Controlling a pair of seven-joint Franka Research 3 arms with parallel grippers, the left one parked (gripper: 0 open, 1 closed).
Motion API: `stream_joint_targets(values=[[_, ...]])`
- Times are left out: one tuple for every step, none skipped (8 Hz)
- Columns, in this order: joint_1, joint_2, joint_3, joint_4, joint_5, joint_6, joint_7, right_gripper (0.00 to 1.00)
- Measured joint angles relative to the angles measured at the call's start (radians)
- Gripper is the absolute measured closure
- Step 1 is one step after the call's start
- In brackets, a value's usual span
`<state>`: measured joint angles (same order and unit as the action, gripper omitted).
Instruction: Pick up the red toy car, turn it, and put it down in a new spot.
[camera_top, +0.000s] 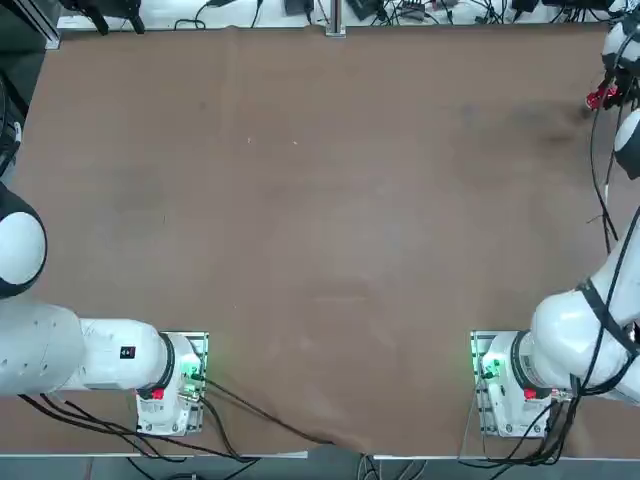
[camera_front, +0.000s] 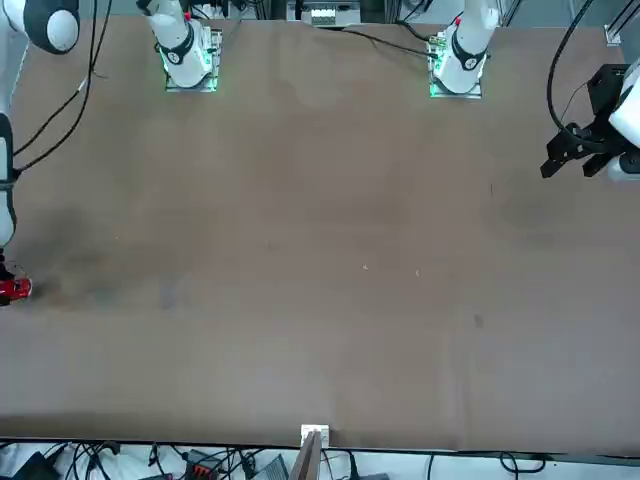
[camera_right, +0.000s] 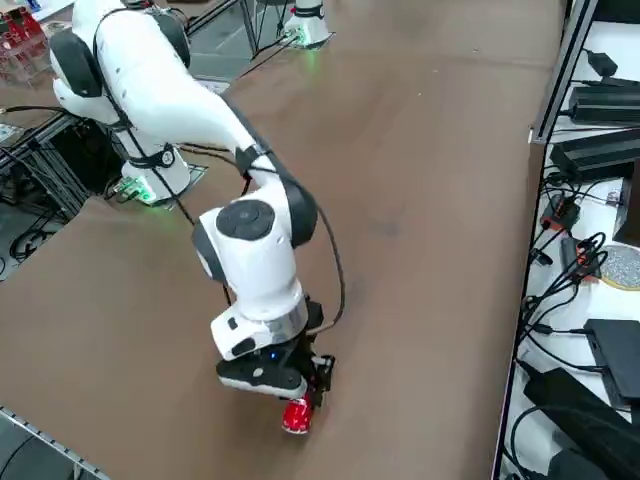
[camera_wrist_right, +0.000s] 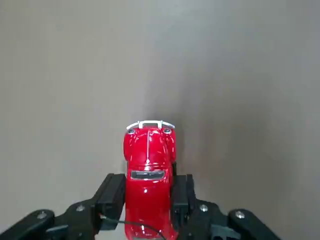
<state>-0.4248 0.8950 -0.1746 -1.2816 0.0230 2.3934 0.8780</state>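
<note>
The red toy car (camera_wrist_right: 149, 165) is a small glossy car with a silver bumper, and it sits between the black fingers (camera_wrist_right: 113, 196) of my right gripper (camera_wrist_right: 148, 197), which is shut on its sides. In the right side view the red toy car (camera_right: 297, 416) hangs under the gripper (camera_right: 305, 398) just above the brown table, well away from the table's right edge. From overhead the car (camera_top: 601, 97) shows at the far right, and from the front it (camera_front: 14, 290) shows at the left edge.
Both robot bases (camera_top: 510, 385) with green lights stand at the near edge of the brown table (camera_top: 320, 230). Cables and power supplies (camera_right: 600, 110) lie beyond the far side of the table. The parked left arm (camera_top: 60, 350) rests at the near left.
</note>
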Motion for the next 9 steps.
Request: stream_joint_targets(values=[[-0.003,0.01,0.0,0.0,0.0,0.016,0.001,0.49],[-0.003,0.017,0.0,0.0,0.003,0.036,0.004,0.49],[-0.003,0.022,0.001,0.0,0.027,0.046,0.011,0.49],[-0.003,0.027,0.001,0.001,0.055,0.049,0.011,0.49],[-0.003,0.032,0.001,0.0,0.069,0.055,0.014,0.49],[-0.003,0.034,0.001,0.0,0.075,0.069,0.019,0.49],[-0.003,0.035,0.001,0.0,0.077,0.079,0.023,0.49],[-0.003,0.035,0.001,0.0,0.078,0.082,0.033,0.49],[-0.003,0.035,0.002,0.0,0.079,0.083,0.053,0.49]])
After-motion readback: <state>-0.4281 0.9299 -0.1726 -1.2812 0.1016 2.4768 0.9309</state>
